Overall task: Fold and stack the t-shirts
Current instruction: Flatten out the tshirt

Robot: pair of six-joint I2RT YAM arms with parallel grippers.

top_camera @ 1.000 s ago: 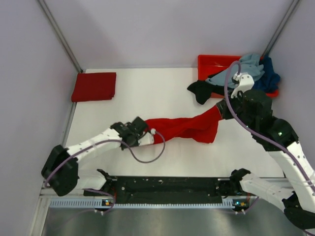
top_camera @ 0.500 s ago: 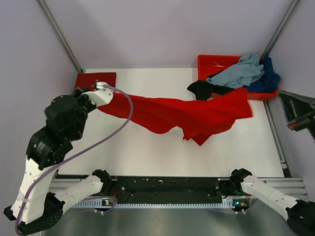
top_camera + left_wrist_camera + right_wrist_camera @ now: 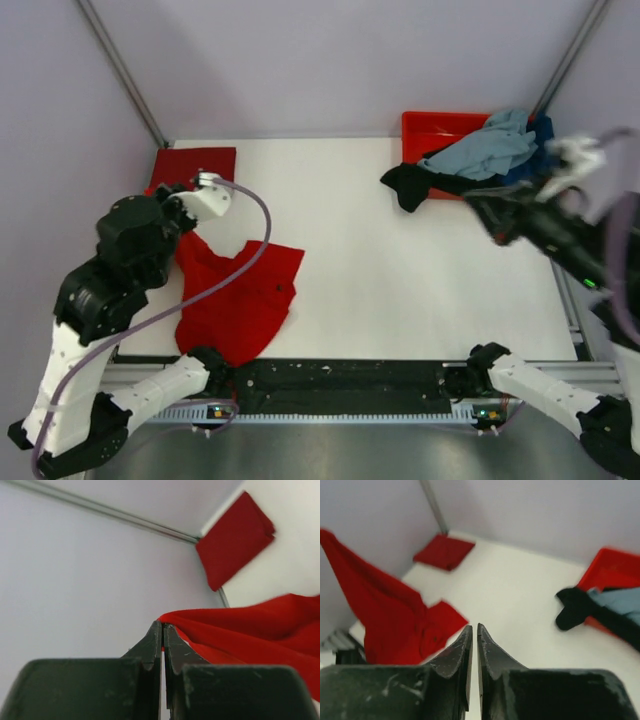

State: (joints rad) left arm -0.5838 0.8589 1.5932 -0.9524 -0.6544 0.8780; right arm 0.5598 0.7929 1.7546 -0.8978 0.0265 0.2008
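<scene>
Top view. Red-orange tray [image 3: 432, 124] sits at the far right corner of the white worktop [image 3: 400, 280]. Grey-blue shirt [image 3: 488, 150] is heaped in the tray, spilling over its near rim. Dark blue shirt [image 3: 546, 137] is bunched at the tray's right end. Black shirt [image 3: 408, 186] trails out of the tray onto the worktop just left of it. Bright red shirt [image 3: 240, 300] is well left of the tray and nearer the arm bases. Its top hangs from the tip of the raised left arm [image 3: 135, 240] and its lower part is crumpled on the worktop. Folded darker red shirt [image 3: 195, 165] lies flat at the corner opposite the tray. Right arm [image 3: 550, 225] is blurred, just in front of the tray.

Left wrist view. Left end effector [image 3: 162, 629] is pressed together, pinching an edge of the bright red shirt, which drapes away to the right.

Right wrist view. Right end effector [image 3: 474, 629] is pressed together with nothing between its fingers, up above the worktop, tray off to its right.
</scene>
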